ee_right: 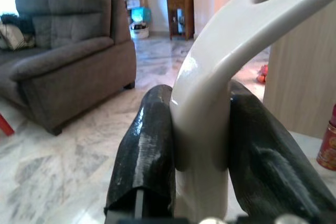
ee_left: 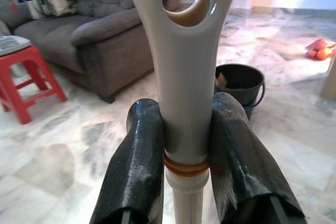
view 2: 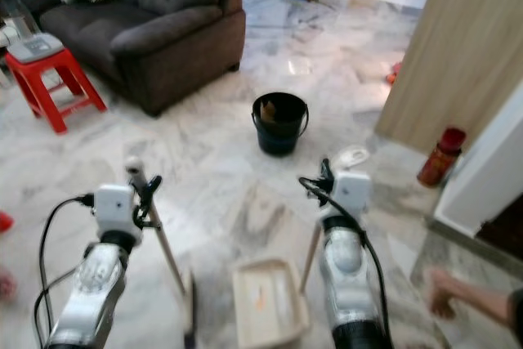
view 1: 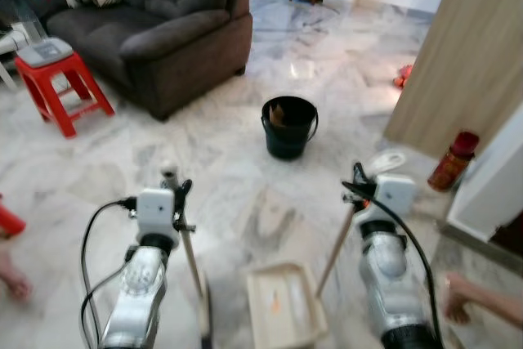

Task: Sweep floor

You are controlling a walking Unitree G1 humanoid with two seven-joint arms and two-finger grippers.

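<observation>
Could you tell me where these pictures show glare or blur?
Left eye view: window glare on the pale marble floor beyond the black plastic bucket. Right eye view: a person's hand is blurred. Left wrist view: the cream broom handle looks soft between sharper black fingers.

Bright daylight, glare patch on marble floor (view 1: 298,67) (near doorway); head views soft, perhaps motion-blurred at edges.

Open marble floor (view 1: 221,161) ahead; black bucket (view 1: 289,127) (centre) and sofa (view 1: 155,30) obstruct.
</observation>
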